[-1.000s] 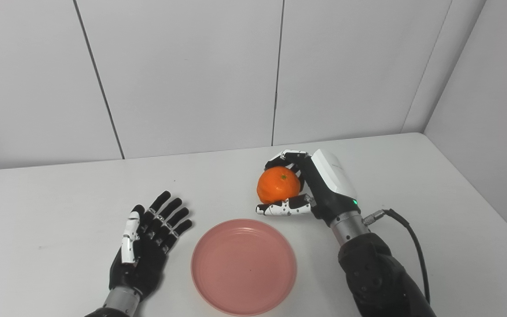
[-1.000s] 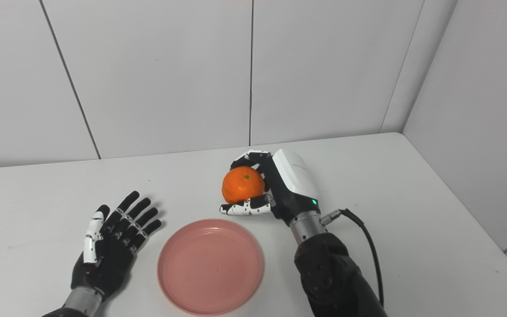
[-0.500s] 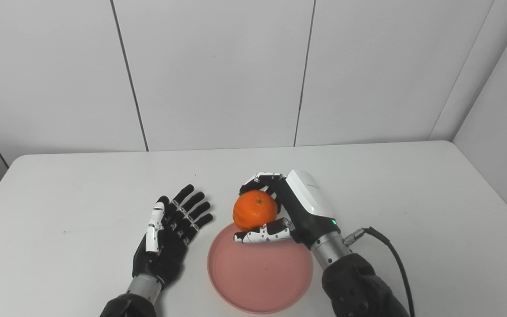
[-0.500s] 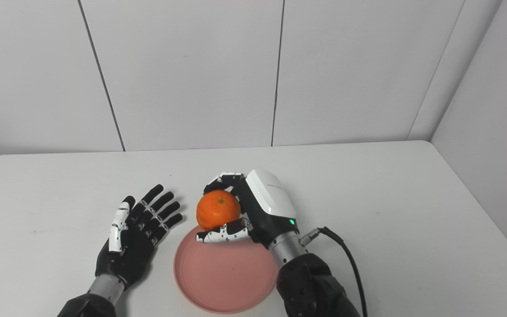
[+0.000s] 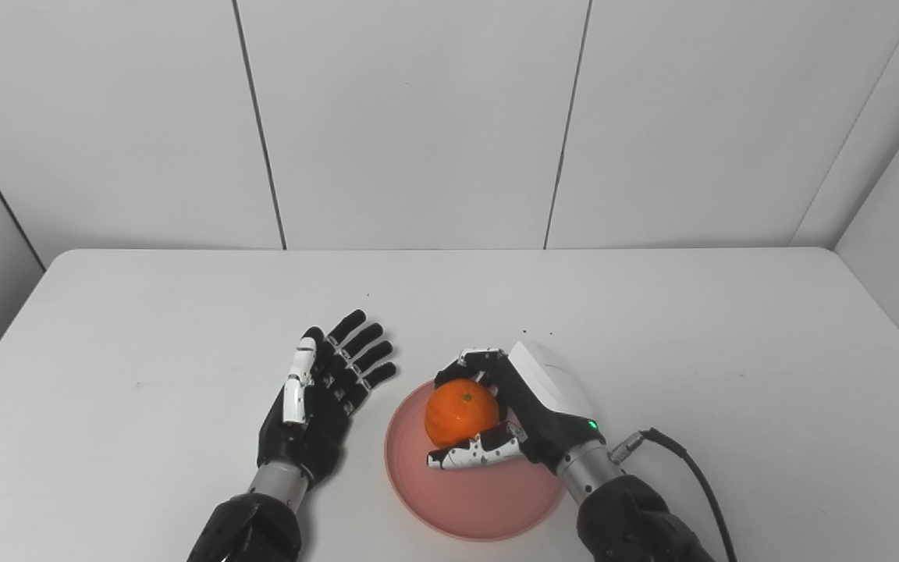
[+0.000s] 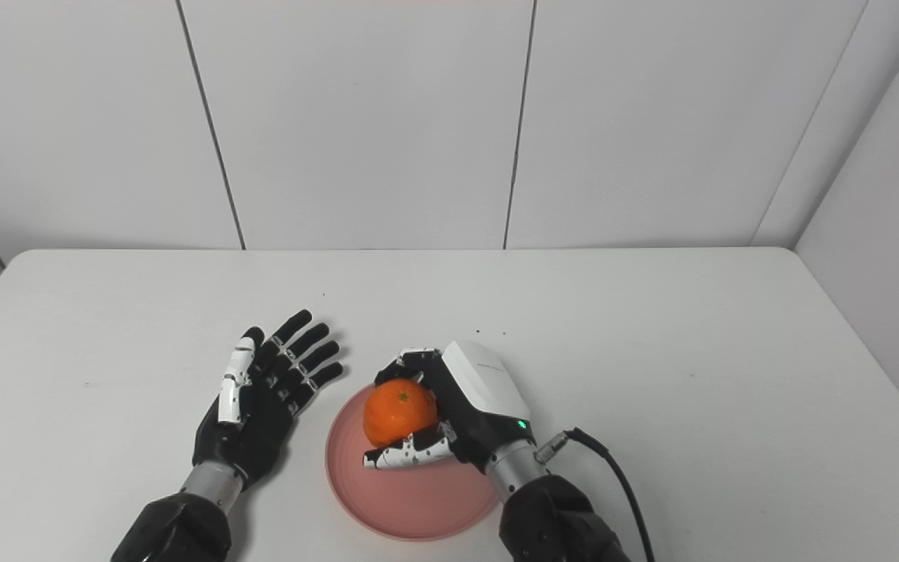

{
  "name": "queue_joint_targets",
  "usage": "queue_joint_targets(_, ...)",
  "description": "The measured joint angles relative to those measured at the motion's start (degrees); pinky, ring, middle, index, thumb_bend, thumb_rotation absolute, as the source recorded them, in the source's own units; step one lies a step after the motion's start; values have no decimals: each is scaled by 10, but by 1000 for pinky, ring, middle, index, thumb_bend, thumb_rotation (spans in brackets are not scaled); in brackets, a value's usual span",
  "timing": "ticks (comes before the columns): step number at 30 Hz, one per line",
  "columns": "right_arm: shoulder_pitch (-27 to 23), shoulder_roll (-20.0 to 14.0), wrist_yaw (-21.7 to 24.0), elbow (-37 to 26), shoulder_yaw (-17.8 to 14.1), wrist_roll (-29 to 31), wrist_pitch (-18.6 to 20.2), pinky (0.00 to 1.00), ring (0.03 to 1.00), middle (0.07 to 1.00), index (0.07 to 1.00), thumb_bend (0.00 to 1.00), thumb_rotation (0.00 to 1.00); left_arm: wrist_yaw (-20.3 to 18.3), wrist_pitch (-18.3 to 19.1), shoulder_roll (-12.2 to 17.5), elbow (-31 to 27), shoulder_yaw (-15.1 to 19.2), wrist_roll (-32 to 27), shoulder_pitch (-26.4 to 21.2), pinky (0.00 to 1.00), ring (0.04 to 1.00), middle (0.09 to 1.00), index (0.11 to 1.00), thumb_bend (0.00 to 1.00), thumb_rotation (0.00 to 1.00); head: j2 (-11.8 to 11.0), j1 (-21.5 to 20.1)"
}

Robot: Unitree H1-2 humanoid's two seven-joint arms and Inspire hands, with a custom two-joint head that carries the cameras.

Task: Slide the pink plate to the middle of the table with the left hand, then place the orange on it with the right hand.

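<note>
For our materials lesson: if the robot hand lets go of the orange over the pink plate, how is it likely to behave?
The orange looks round, so it may roll. The pink plate has a raised rim that would probably stop it. Its rind looks firm, so the right robot hand likely won't squash it.

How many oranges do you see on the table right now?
1. The orange is held in the right hand, over the far part of the pink plate. The left hand lies open beside the plate, holding nothing. No other fruit shows.

The left hand is laid flat, palm up, fingers spread; the right hand is curled shut around a load.
</note>
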Motion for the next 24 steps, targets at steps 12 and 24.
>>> queue_joint_targets(12, 13, -9, 6, 10, 20, -18, 0, 274, 358, 433, 526, 525, 1, 11, 4, -5, -3, 0, 0, 0, 760, 792, 808, 802, 339, 1000, 4, 6)
queue_joint_targets(24, 19, -16, -1, 12, 37, -57, -10, 302, 411, 445, 524, 527, 5, 13, 8, -5, -5, -1, 0, 0, 757, 789, 804, 796, 337, 1000, 5, 9)
